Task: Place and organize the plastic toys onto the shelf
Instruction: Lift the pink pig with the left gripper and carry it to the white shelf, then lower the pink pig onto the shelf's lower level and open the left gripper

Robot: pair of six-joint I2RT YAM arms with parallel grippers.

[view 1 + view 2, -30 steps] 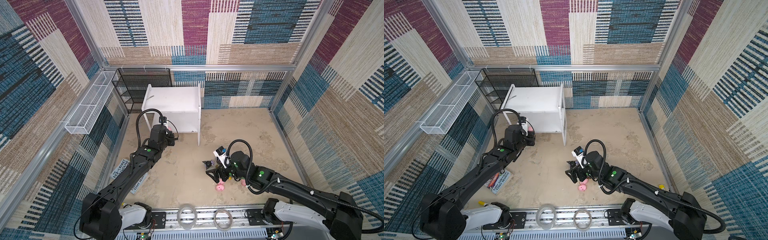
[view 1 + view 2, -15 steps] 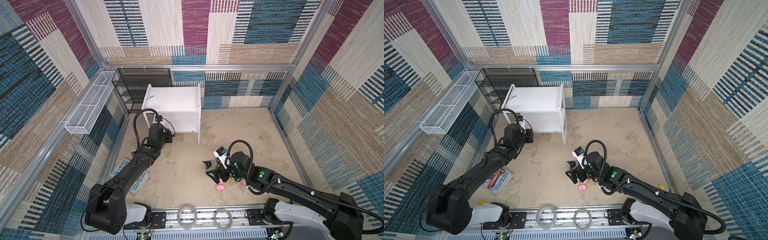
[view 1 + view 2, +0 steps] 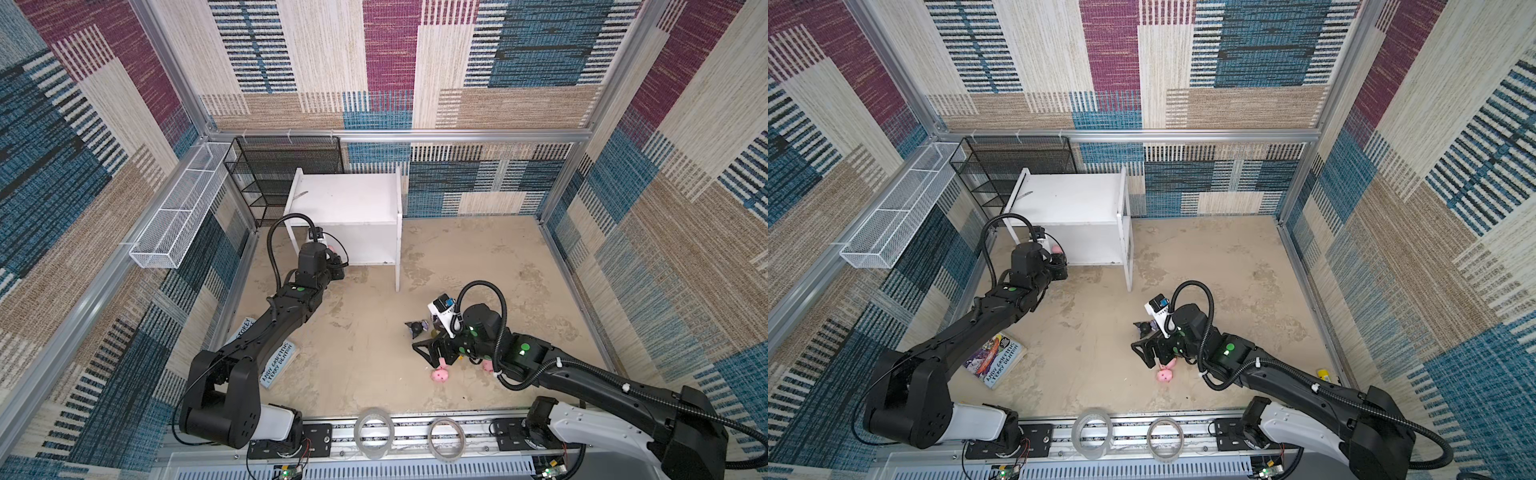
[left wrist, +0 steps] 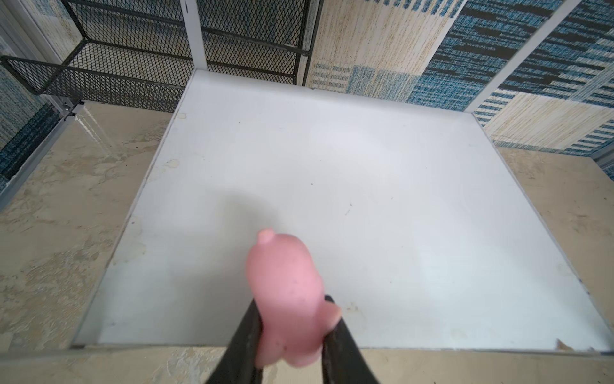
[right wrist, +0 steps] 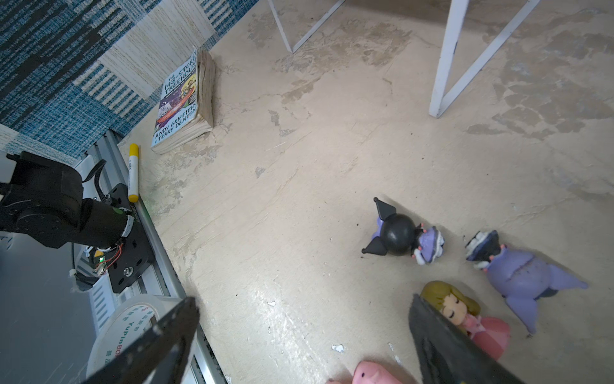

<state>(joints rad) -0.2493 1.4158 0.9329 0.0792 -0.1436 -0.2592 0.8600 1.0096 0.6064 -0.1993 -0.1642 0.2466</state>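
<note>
Left end effector (image 4: 292, 319) pinches pink pig (image 4: 285, 282) at the shelf (image 4: 365, 166) front edge; pig's long axis points inward, lower board dead ahead; right end effector (image 5: 302, 302) spread.

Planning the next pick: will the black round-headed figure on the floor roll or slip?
The black round-headed figure looks rigid and light. Its glossy ball head may slip from a pinch; lying sideways, its pointed ears probably stop rolling.

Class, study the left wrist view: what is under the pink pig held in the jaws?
A bare white board of the shelf, with a soft shadow on it. The patch straight beneath the pink pig and jaws is covered.
</note>
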